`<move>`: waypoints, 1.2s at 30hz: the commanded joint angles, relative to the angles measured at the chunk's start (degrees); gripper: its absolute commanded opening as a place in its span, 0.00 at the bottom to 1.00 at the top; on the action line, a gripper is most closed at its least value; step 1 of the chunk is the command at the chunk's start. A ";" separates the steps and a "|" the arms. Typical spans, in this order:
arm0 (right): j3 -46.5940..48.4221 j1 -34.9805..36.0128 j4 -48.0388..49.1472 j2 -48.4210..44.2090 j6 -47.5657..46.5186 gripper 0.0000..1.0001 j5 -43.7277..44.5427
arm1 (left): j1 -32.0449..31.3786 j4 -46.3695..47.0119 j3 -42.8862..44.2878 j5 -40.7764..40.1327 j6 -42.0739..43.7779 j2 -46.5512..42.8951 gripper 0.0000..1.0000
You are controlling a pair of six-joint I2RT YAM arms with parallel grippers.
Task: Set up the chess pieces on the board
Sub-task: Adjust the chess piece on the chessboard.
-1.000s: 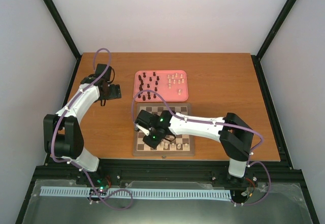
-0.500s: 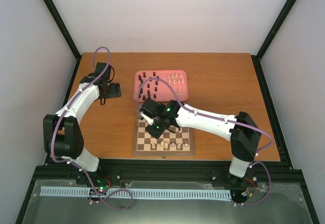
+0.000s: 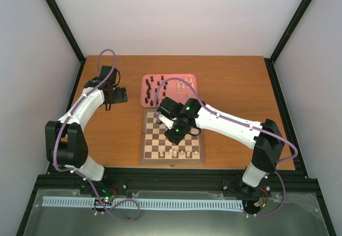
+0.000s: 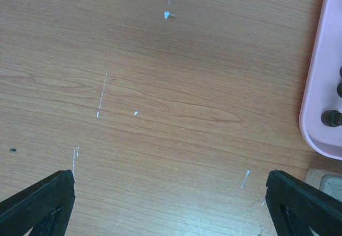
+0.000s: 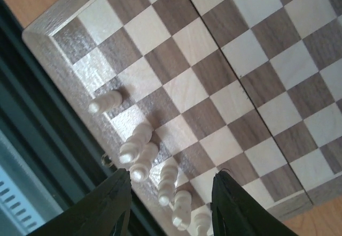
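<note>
The board (image 3: 152,149) lies at the table's middle, with several cream-white chess pieces (image 3: 181,153) upright in its near row. They also show in the right wrist view (image 5: 140,139) along the board (image 5: 251,54) edge. My right gripper (image 3: 176,137) hovers over the board's middle, open and empty, and its jaws (image 5: 172,174) frame the white pieces from above. More dark pieces (image 3: 152,89) and white pieces (image 3: 186,83) stand in the pink tray (image 3: 170,102). My left gripper (image 3: 116,97) is open and empty over bare table, left of the tray; it also shows in its wrist view (image 4: 171,204).
The pink tray's edge (image 4: 320,86) with a dark piece (image 4: 331,118) shows at the right of the left wrist view, and a board corner (image 4: 323,180) below it. Black frame rails run along the table's near edge (image 3: 171,174).
My right gripper has risen from the board's near-left rows and moved back and right over the board's middle, empty. The left arm has not moved.
</note>
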 commanded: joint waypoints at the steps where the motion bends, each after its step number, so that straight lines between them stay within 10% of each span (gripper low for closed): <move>1: -1.59 1.07 -4.09 -3.07 -0.27 0.42 -1.89 | -0.22 -0.79 2.60 -0.42 0.82 -0.81 1.00; 36: -3.46 5.36 3.49 5.76 -0.23 0.37 -3.79 | -0.18 0.00 0.72 0.06 0.71 -1.03 1.00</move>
